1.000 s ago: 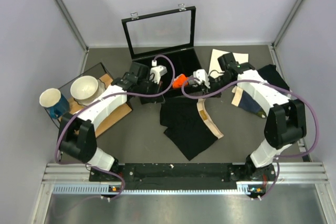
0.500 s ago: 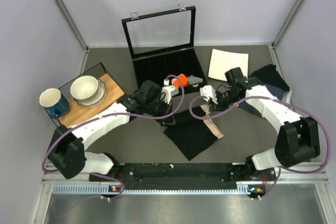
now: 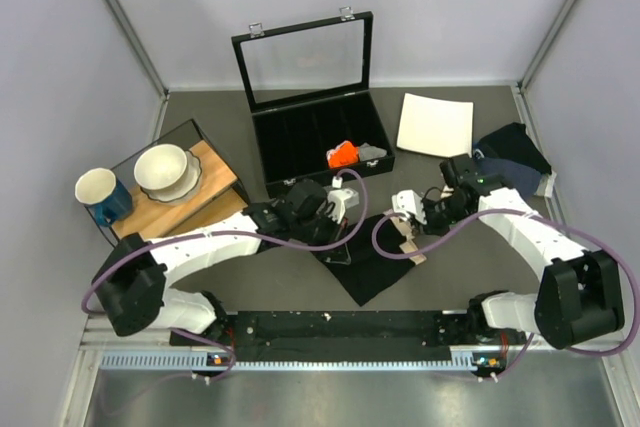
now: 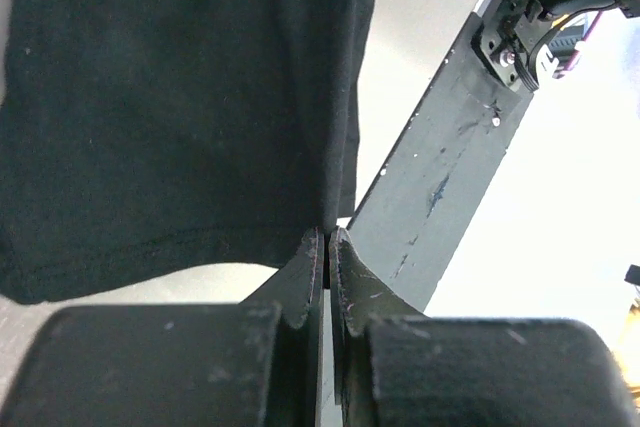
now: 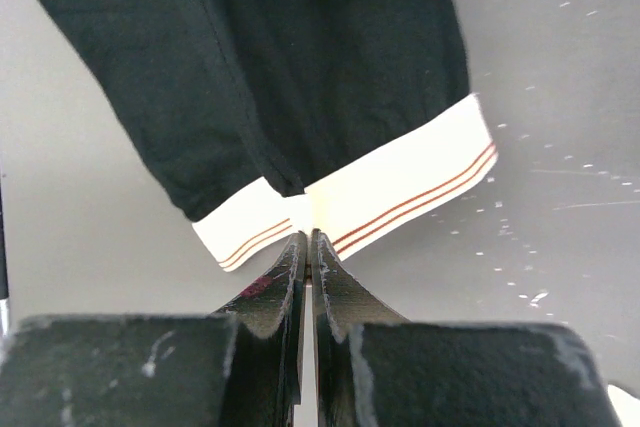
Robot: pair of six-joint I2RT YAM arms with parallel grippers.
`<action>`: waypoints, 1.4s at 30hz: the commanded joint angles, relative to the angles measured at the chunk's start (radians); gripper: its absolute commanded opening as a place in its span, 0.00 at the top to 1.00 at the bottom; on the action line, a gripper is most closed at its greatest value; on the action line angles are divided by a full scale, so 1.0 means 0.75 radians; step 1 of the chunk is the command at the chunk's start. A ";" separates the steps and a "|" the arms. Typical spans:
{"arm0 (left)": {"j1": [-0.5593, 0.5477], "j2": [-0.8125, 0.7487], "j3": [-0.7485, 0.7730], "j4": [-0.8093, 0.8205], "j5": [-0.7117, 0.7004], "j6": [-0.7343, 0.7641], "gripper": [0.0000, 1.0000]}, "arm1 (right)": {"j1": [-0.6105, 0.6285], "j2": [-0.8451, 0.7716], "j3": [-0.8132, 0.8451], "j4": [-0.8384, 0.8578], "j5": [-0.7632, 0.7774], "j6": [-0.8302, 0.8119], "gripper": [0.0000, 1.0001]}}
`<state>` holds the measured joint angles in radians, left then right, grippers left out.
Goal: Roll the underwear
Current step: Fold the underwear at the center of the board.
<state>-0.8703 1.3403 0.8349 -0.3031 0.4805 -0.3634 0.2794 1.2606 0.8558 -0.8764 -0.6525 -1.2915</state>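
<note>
Underwear point(image 3: 366, 259) lay on the grey table point(image 3: 250, 277) near the front rail, between the two arms, folded over on itself. The black cloth was bunched into a narrower shape, with the pale waistband point(image 3: 408, 246) along its right edge. Left gripper point(image 3: 346, 224) sat at the garment's upper left edge. In the left wrist view its fingertips point(image 4: 312, 247) were pressed together, with no gap showing, pinching the stitched hem of the black fabric point(image 4: 180, 97). Right gripper point(image 3: 405, 231) was at the waistband side. In the right wrist view its jaws were likewise closed tight on the cream band point(image 5: 400, 192), which carried thin reddish stripes, and the black body point(image 5: 320, 57) lay spread away from the fingers. Behind the underwear stood an open black case point(image 3: 322, 145) with its glass lid up, and a small orange roll point(image 3: 343, 154) lay in one compartment. A white plate point(image 3: 435, 125) sat to the right of the case, with a navy garment point(image 3: 512, 147) beyond it near the wall. At far left, a bowl point(image 3: 163, 169) rested on a wooden board point(image 3: 205, 205), with a mug point(image 3: 99, 191) beside it.
</note>
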 commanded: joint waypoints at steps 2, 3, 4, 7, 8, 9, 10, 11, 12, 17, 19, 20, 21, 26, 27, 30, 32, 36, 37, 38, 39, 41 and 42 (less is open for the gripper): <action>-0.061 0.070 -0.033 0.183 -0.005 -0.092 1.00 | -0.015 -0.028 -0.077 0.005 0.021 -0.070 1.00; -0.079 0.082 -0.031 0.193 -0.005 -0.100 1.00 | -0.017 -0.028 -0.088 0.005 0.031 -0.084 1.00; -0.089 0.094 -0.027 0.202 0.000 -0.109 1.00 | -0.025 -0.030 -0.108 0.007 0.033 -0.090 1.00; -0.128 0.180 -0.013 0.230 0.006 -0.125 1.00 | -0.043 -0.018 -0.129 0.009 0.036 -0.109 1.00; -0.134 0.199 -0.011 0.234 0.000 -0.127 1.00 | -0.049 -0.008 -0.133 0.011 0.034 -0.113 1.00; -0.146 0.217 -0.007 0.242 0.000 -0.131 1.00 | -0.049 -0.004 -0.135 0.015 0.033 -0.115 1.00; -0.151 0.252 -0.003 0.247 0.002 -0.137 1.00 | -0.051 0.002 -0.141 0.015 0.036 -0.115 1.00; -0.155 0.266 -0.001 0.249 0.000 -0.139 1.00 | -0.049 0.007 -0.143 0.015 0.029 -0.119 1.00; -0.163 0.279 0.002 0.249 -0.007 -0.141 1.00 | -0.051 0.009 -0.149 0.013 0.025 -0.127 1.00; -0.165 0.309 -0.015 0.210 -0.037 -0.135 1.00 | -0.049 -0.018 -0.192 -0.032 -0.015 -0.184 1.00; -0.165 0.303 -0.025 0.196 -0.054 -0.131 1.00 | -0.049 -0.030 -0.204 -0.058 -0.022 -0.221 1.00; -0.165 0.303 -0.029 0.185 -0.058 -0.131 1.00 | -0.049 -0.028 -0.206 -0.067 -0.026 -0.225 1.00; -0.165 0.299 -0.029 0.177 -0.072 -0.127 1.00 | -0.047 -0.028 -0.208 -0.075 -0.028 -0.239 1.00; -0.167 0.283 -0.027 0.151 -0.080 -0.115 0.99 | -0.037 -0.020 -0.225 -0.106 -0.022 -0.264 0.99; -0.167 0.285 -0.027 0.150 -0.072 -0.113 0.98 | -0.033 -0.022 -0.227 -0.112 -0.022 -0.268 0.95; -0.181 0.285 -0.027 0.138 -0.058 -0.111 0.86 | -0.021 -0.026 -0.233 -0.146 -0.024 -0.280 0.85; -0.185 0.264 -0.033 0.128 -0.062 -0.107 0.77 | -0.021 -0.040 -0.211 -0.179 -0.032 -0.282 0.77; -0.185 0.132 -0.046 0.079 -0.147 -0.092 0.58 | -0.021 -0.104 -0.153 -0.295 -0.061 -0.282 0.67; -0.183 0.069 -0.043 0.044 -0.176 -0.086 0.55 | -0.023 -0.114 -0.127 -0.310 -0.071 -0.282 0.65; -0.181 0.038 -0.039 0.024 -0.201 -0.080 0.53 | -0.021 -0.126 -0.115 -0.330 -0.095 -0.284 0.62; -0.179 0.009 -0.031 0.007 -0.258 -0.070 0.50 | -0.023 -0.134 -0.098 -0.347 -0.108 -0.286 0.60; -0.169 -0.069 -0.029 -0.027 -0.299 -0.054 0.49 | -0.021 -0.143 -0.055 -0.378 -0.152 -0.284 0.59; -0.165 -0.091 -0.033 -0.027 -0.342 -0.043 0.46 | -0.021 -0.143 -0.031 -0.382 -0.167 -0.282 0.59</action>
<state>-1.0039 1.3808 0.7948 -0.2905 0.3401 -0.4343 0.2592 1.1820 0.7433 -1.0924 -0.6724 -1.4845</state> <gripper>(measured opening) 0.505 0.401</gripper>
